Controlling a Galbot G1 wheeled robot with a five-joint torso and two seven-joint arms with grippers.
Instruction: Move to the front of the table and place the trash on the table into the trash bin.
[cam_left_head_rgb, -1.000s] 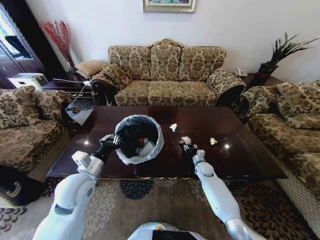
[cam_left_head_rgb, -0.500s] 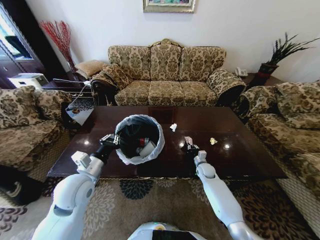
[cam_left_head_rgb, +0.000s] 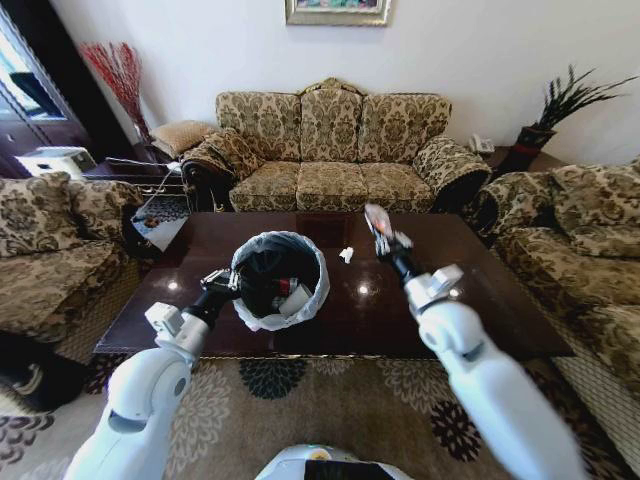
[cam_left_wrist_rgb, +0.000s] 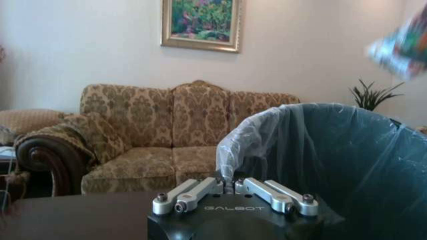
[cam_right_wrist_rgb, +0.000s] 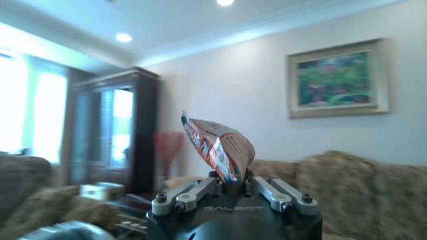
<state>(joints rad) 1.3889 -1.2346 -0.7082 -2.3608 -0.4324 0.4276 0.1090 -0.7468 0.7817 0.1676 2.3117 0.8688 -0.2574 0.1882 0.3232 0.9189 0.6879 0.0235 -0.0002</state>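
**Right gripper lifting a wrapper above the table, left gripper clamping the bin**

The left gripper (cam_left_head_rgb: 222, 283) is sitting nearest, over the near left part of the table (cam_left_head_rgb: 480, 330), its fingers (cam_left_wrist_rgb: 190, 192) closed tight on the left rim of the trash bin (cam_left_head_rgb: 278, 279). The bin is standing on the tabletop, its whitish bag folded over the rim, and a bottle with a red label (cam_left_head_rgb: 286, 286) and a white cup (cam_left_head_rgb: 296, 299) are lying inside it.

To the right of the bin, the right gripper (cam_left_head_rgb: 389, 243) is hanging raised above the middle of the table, well clear of the surface. Its fingers (cam_right_wrist_rgb: 193, 193) are pinching a small crumpled wrapper (cam_left_head_rgb: 377, 220), printed in red and white, which is sticking up out of them.

Farther along the table, a crumpled white paper (cam_left_head_rgb: 346, 254) is lying just beyond the bin, between the bin and the raised gripper.

Beyond the table's far edge a patterned sofa (cam_left_head_rgb: 330, 150) is standing against the wall, with a framed painting (cam_left_wrist_rgb: 202, 23) hanging above it.
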